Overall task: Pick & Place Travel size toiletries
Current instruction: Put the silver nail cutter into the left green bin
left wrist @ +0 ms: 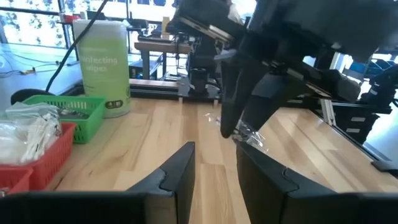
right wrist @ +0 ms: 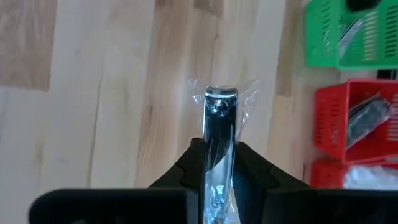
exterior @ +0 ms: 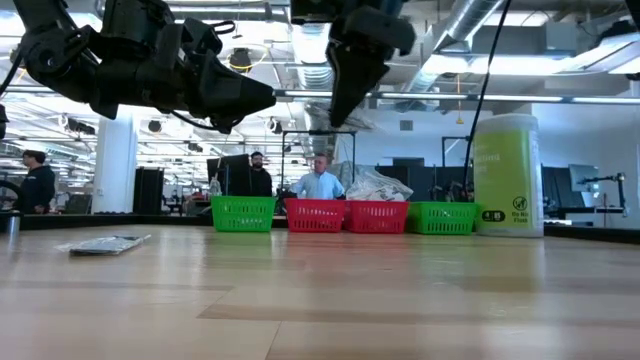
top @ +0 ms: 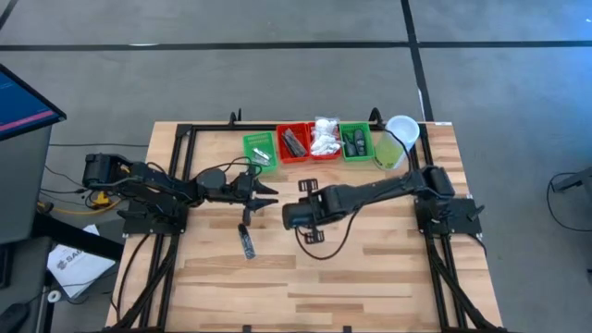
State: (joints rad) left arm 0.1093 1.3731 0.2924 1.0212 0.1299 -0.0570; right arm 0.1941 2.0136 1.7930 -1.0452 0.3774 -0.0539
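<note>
Right pincer (right wrist: 219, 163), frame centre, clamps a wrapped nail clipper (right wrist: 220, 118). I judge it stiff and light, its film slippery; hold mid-body. Left pincer (left wrist: 214, 163) stands empty, part open.

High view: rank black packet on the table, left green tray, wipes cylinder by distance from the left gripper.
From the left gripper:
1. Black packet, on the bare table just below the gripper in the picture.
2. Left green tray, back row, about as close; too close to call.
3. Wipes cylinder, back right, clearly farthest.
</note>
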